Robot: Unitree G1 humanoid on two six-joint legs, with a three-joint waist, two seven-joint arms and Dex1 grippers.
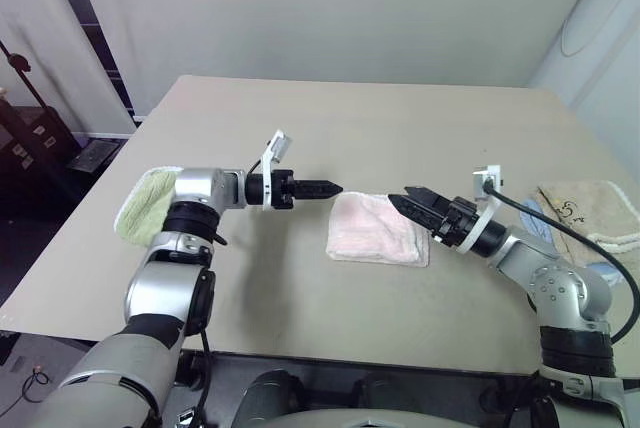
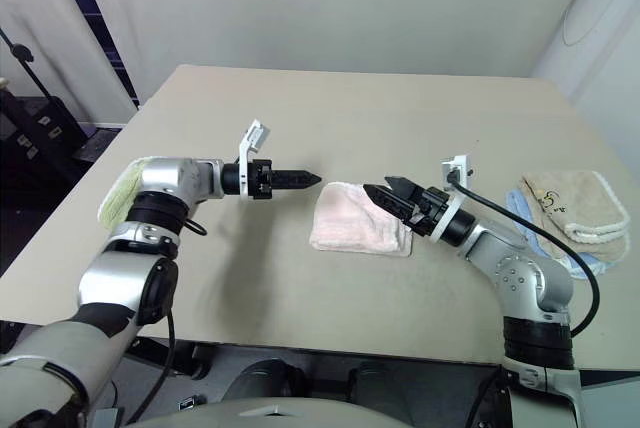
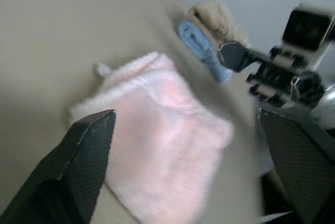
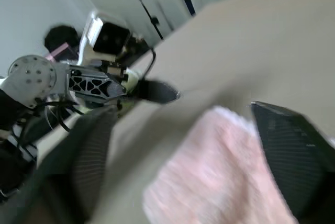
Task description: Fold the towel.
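left gripper fingers spread wide, empty, beside towel; right gripper same, over its other edge. towel lies mid table, folded into small pad; fold looks done. best move: lift clear without snagging pile. pale pink ribbed terry, soft, squarish. green towel, beige towel at table edges.

Pink towel, folded, flat on table
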